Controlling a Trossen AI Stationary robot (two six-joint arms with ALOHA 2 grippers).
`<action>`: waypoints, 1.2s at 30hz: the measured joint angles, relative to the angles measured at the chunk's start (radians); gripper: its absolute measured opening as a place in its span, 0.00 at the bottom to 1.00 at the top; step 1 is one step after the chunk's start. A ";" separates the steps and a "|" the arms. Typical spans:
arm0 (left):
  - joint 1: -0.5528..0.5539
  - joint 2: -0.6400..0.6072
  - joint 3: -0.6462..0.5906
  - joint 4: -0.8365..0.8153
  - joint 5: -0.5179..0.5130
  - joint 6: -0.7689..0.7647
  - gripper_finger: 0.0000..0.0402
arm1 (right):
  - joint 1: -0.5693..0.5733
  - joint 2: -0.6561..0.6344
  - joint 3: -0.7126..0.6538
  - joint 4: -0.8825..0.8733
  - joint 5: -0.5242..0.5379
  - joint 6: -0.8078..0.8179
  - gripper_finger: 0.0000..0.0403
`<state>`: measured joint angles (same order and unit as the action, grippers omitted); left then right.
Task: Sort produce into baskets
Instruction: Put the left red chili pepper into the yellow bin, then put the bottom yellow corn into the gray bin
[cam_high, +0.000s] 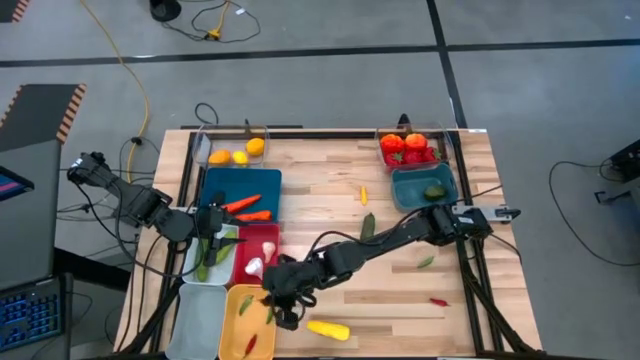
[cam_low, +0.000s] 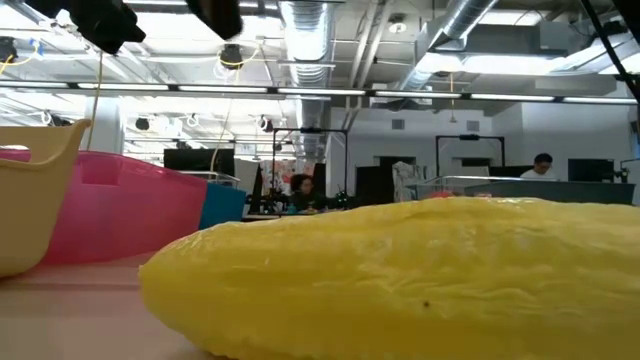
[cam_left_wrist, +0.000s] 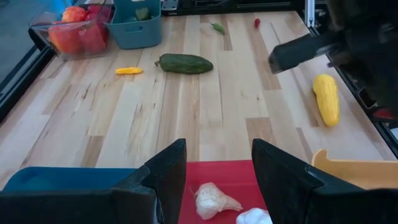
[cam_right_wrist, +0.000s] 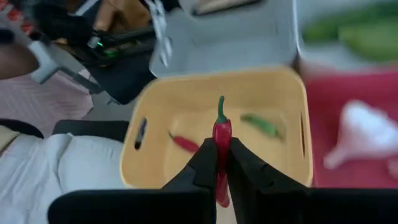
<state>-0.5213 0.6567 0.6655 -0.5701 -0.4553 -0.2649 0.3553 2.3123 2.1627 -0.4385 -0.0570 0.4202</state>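
From above, the right gripper (cam_high: 283, 312) reaches across the table to the near rim of the yellow bin (cam_high: 247, 322), which already holds two green chillies (cam_high: 243, 306) and a red one (cam_high: 251, 345); the step in hand looks like dropping another chilli there, so the arm should carry on until it is fully over the bin floor, not the rim, and let go low so the light pod does not bounce out. A yellow squash (cam_high: 329, 329) lies just beside that bin on the bare wood. The left gripper (cam_high: 208, 228) waits over the white bin (cam_high: 196, 262) with its cucumbers. Other bins: blue (cam_high: 222, 184) with carrots, red (cam_high: 262, 240) with garlic, a clear one (cam_high: 222, 142) with lemons and an orange, another clear one (cam_high: 382, 146) with tomatoes, teal (cam_high: 410, 194) with an avocado, and a pale grey one (cam_high: 198, 320) that looks bare. A cucumber (cam_high: 367, 226) and small chillies lie loose on the table. The low view is filled by the squash (cam_low: 400, 275), with the yellow bin's wall (cam_low: 35, 190) and the red bin (cam_low: 125, 205) behind. The left wrist view shows its fingers (cam_left_wrist: 171, 171) spread apart, holding nothing, above garlic (cam_left_wrist: 214, 200) in the red bin (cam_left_wrist: 242, 171). The right wrist view shows the fingers (cam_right_wrist: 205, 163) pinching a red chilli (cam_right_wrist: 221, 140) upright over the yellow bin (cam_right_wrist: 155, 118).
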 joint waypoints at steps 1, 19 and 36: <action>0.000 0.000 0.000 0.000 0.000 0.000 0.42 | 0.000 -0.001 -0.007 0.027 0.000 -0.024 0.13; 0.000 0.000 0.000 -0.001 0.000 0.000 0.42 | -0.010 0.000 -0.056 0.190 -0.024 -0.068 0.44; 0.000 0.000 0.000 -0.001 0.000 0.000 0.42 | 0.053 -0.003 -0.055 -0.185 -0.473 0.264 0.46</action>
<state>-0.5210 0.6567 0.6655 -0.5709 -0.4549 -0.2649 0.4082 2.3093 2.1075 -0.6239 -0.5304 0.6842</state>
